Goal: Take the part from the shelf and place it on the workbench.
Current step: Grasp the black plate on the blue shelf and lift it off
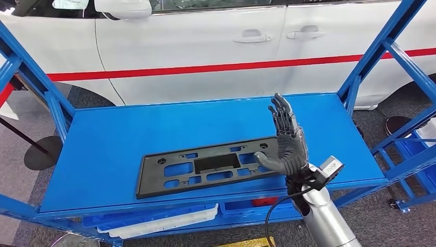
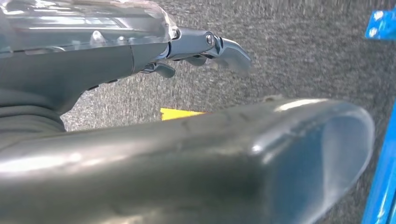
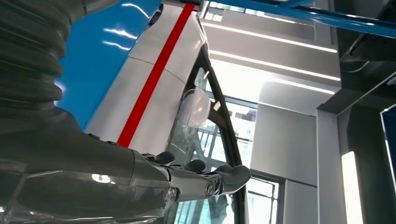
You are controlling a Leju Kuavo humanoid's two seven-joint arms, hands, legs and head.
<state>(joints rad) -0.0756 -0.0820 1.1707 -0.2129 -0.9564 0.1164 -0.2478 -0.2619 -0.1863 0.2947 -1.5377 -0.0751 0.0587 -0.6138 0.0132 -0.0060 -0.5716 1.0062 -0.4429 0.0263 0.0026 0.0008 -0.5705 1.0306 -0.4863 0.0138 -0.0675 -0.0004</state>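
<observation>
The right arm (image 1: 329,216) comes up from below the shelf's front edge, silver, with a black cable looping off its wrist. Its right hand (image 1: 286,141) stands upright over the shelf top (image 1: 113,139), fingers (image 1: 280,116) stretched up and apart, thumb (image 1: 267,160) reaching sideways. The hand is released and grasps nothing. The thumb tip lies over the near end of the part (image 1: 205,167); whether it touches the part or hovers just above it cannot be told from the head view.

The part is a long, flat, dark grey plastic panel with rectangular cut-outs and small round holes. It lies flat on the blue shelf top, stretching away from the thumb toward the robot's left, along and close to the front edge of the shelf. Below the hand, on the lower level, sit blue bins (image 1: 154,218) and a white tray.

In the left wrist view the left hand (image 2: 201,49) hangs over grey carpet (image 2: 289,56), fingers extended and spread, holding nothing; a yellow floor mark (image 2: 180,113) lies beyond it.

Beyond the right hand, past the back of the shelf, stands a white car (image 1: 205,46) with a red stripe along its doors. Blue frame posts (image 1: 378,56) rise on either side. The right wrist view looks up past the right hand's fingers (image 3: 229,177) to the car's mirror (image 3: 194,107) and ceiling lights.
</observation>
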